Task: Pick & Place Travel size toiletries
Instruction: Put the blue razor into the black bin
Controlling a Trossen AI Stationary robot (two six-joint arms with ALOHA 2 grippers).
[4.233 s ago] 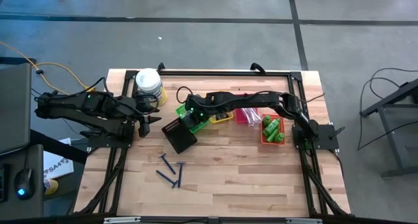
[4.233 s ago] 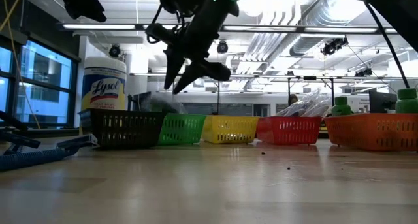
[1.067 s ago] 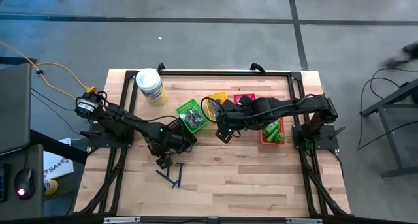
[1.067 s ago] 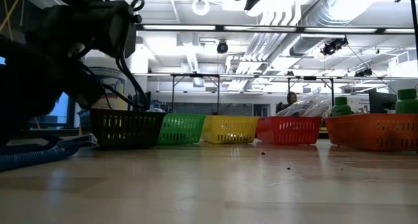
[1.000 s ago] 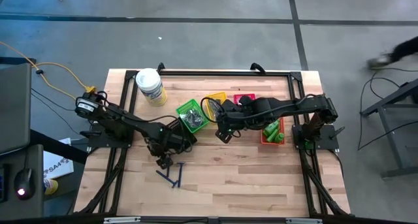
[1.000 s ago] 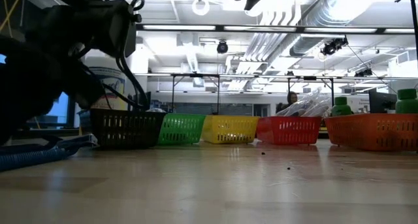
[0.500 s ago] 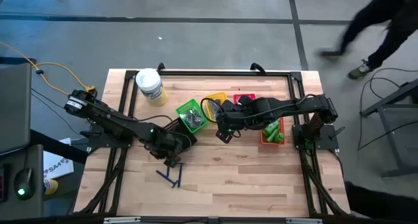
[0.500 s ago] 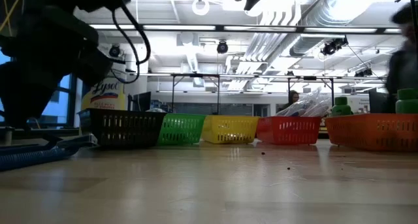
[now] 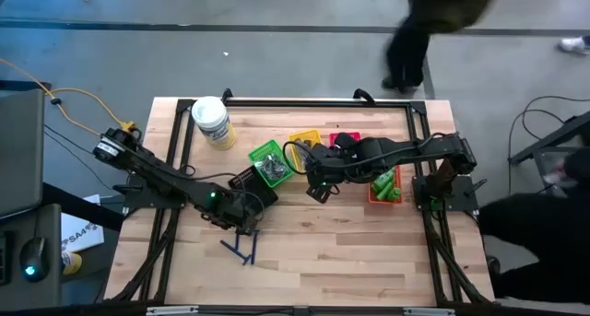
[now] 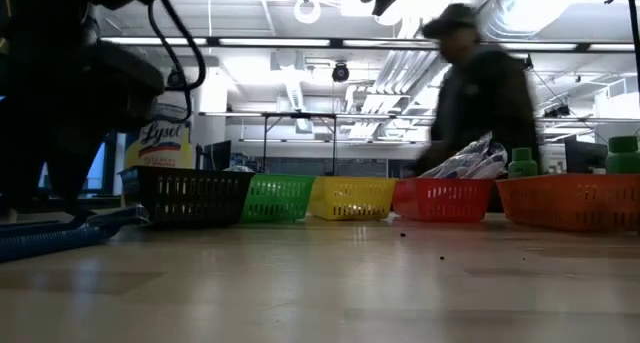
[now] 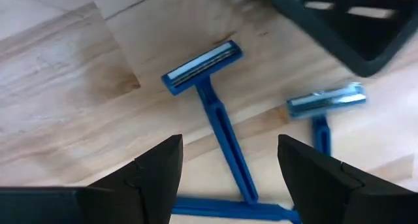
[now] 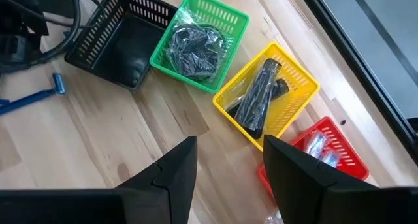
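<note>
Three dark blue T-shaped razors [image 9: 241, 248] lie flat on the wood near the table's near edge. My left gripper [image 9: 246, 226] hangs open just above them. In the left wrist view its fingers [image 11: 228, 145] stand on either side of one razor's handle [image 11: 222, 129], apart from it; a second razor head [image 11: 325, 100] lies beside it. My right gripper [image 9: 318, 191] is open and hovers at mid-table, near the green basket [image 12: 196, 44] of clear-bagged dark pieces and the yellow basket [image 12: 264, 96] of dark grey strips.
A black basket [image 9: 249, 182] sits just beyond the razors. A red basket [image 9: 346, 139] and an orange basket [image 9: 385, 187] with green bottles stand toward the right. A white tub [image 9: 212, 122] stands at the far left corner. A person [image 9: 433, 21] walks beyond the far edge.
My left gripper has come down and toward the table's near edge, over the razors, still open. My right arm has risen and moved sideways. A person has walked across behind the table's far edge, from right toward the middle.
</note>
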